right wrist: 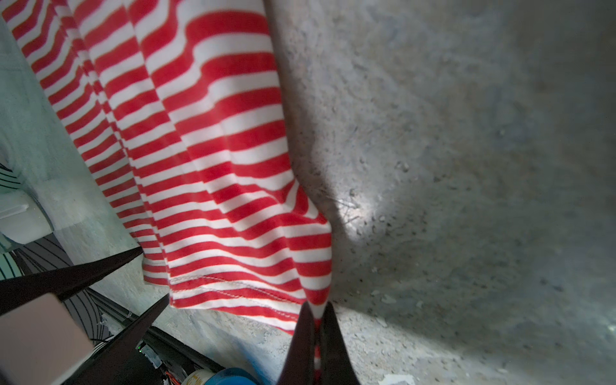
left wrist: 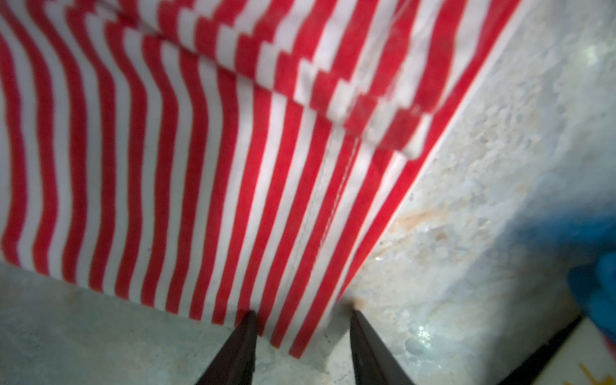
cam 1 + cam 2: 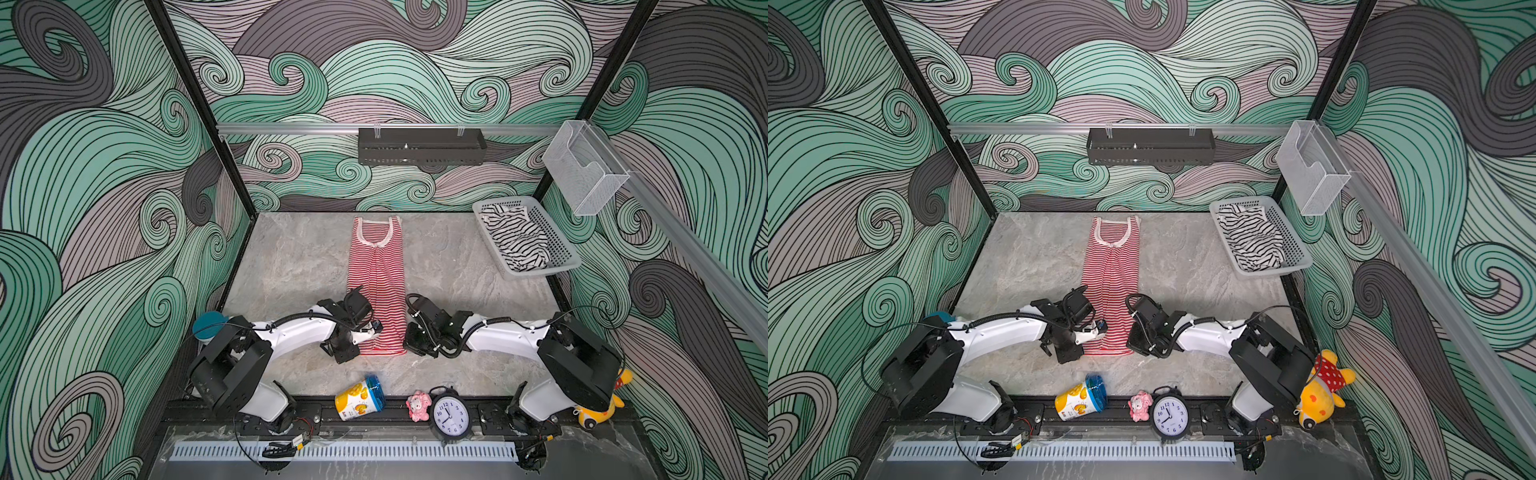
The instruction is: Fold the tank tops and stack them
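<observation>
Limp, light red-and-white tank top (image 3: 378, 282) lay on the bench (image 3: 291, 266) beside the basket (image 3: 559, 255) holding the black-and-white tank top (image 3: 515, 239); right claw (image 1: 315, 311) pinched one hem corner, left claw (image 2: 301, 314) spread astride the other, likely the best holds.

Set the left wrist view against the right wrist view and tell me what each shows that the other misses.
Left wrist only: the left hand seen from behind, open, its tips astride one hem corner of the red striped top, which lies flat there. Right wrist only: the right hand shut on the other hem corner, with the cloth puckering toward it. Both: the red striped top lying on the grey table, and the left hand's dark tips.
</observation>
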